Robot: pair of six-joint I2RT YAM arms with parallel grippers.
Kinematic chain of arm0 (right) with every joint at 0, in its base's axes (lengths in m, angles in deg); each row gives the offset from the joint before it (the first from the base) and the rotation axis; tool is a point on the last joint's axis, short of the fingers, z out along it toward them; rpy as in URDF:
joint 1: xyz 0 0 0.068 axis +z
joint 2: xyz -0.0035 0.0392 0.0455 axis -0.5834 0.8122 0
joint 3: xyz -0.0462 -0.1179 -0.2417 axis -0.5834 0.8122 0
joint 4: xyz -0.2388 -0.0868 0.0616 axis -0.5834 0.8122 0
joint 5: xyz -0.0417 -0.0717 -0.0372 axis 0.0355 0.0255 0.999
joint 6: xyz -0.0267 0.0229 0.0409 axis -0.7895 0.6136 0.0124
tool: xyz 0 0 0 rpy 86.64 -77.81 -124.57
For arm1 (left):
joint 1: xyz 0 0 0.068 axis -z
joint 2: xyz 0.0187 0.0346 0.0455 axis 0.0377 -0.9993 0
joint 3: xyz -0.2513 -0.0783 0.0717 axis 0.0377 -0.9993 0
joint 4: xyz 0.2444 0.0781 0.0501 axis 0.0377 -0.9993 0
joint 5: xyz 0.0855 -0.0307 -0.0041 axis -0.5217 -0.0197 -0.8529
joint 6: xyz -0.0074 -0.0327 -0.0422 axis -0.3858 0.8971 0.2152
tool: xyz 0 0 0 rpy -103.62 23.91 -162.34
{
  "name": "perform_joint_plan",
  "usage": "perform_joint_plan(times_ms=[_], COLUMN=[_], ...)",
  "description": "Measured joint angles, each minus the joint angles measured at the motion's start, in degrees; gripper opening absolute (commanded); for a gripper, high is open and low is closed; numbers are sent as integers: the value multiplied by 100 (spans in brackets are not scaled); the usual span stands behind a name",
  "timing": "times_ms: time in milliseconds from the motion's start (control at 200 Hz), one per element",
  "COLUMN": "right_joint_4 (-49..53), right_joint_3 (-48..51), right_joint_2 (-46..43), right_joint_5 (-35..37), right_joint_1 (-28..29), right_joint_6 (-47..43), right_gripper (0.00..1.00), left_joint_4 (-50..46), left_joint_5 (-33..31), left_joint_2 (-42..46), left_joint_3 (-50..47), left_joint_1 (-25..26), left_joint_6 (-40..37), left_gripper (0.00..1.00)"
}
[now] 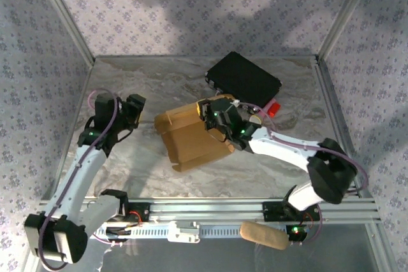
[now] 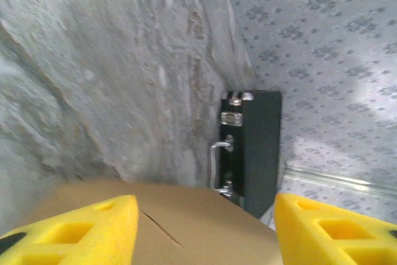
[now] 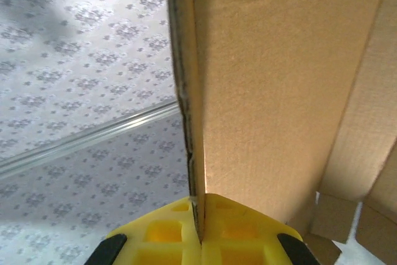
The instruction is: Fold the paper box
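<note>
The table [image 1: 127, 81] is carrying the box [image 1: 191, 139], which is lying near the case [image 1: 243, 79], on the side facing the arm bases. The box is sitting half formed, a shallow tray. Its open face seems to be pointing up, and its long axis appears to be running from left to right, slightly skewed. The right gripper [image 3: 200, 209] is pinching the box wall nearest the case, jaws pressed together on the cardboard edge. The left gripper [image 1: 134, 107] is hovering well left of the case, apart from the box, jaws spread on nothing. A wall is apparently being stood up. Next, the left gripper likely needs to brace the opposite side.
</note>
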State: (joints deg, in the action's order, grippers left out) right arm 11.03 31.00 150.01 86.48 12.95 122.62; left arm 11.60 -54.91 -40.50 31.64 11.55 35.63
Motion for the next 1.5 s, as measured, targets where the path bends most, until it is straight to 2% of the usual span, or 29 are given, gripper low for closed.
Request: perform_joint_plan(times_ms=[75, 185, 315, 415, 600, 874, 1024, 1324, 1504], right_joint_4=[444, 990, 1386, 1314, 487, 297, 684, 1714, 1895], right_joint_3=[-160, -376, -468, -459, -273, -282, -739, -1305, -1438], right_joint_2=[-249, -444, -516, -417, 264, 649, 669, 289, 267], right_joint_5=[15, 9, -70, -221, -507, -752, -960, -1204, -1366], right_joint_1=[-74, -205, -372, -479, -442, -420, -501, -721, -857], right_joint_6=[79, 133, 116, -9, -245, -485, -619, -951, -1008], right_gripper=[0, 0, 0, 0, 0, 0, 0, 0, 0], left_joint_4=[369, 726, 1032, 1241, 1521, 1786, 1788, 2159, 2365], left_joint_5=[337, 713, 977, 1080, 1239, 1399, 1357, 1147, 968], left_joint_2=[-299, -1078, -1360, -1360, -1360, -1360, -1311, -365, -223], left_joint_3=[-415, -793, -852, -824, -855, -1167, -1213, -1445, -1541], left_joint_1=[-201, -227, -227, -227, -223, -55, 173, 472, 951], left_joint_6=[-164, -404, -776, -1064, -1475, -2059, -2380, -3084, -3469], left_gripper=[51, 49, 49, 49, 50, 42, 39, 37, 36])
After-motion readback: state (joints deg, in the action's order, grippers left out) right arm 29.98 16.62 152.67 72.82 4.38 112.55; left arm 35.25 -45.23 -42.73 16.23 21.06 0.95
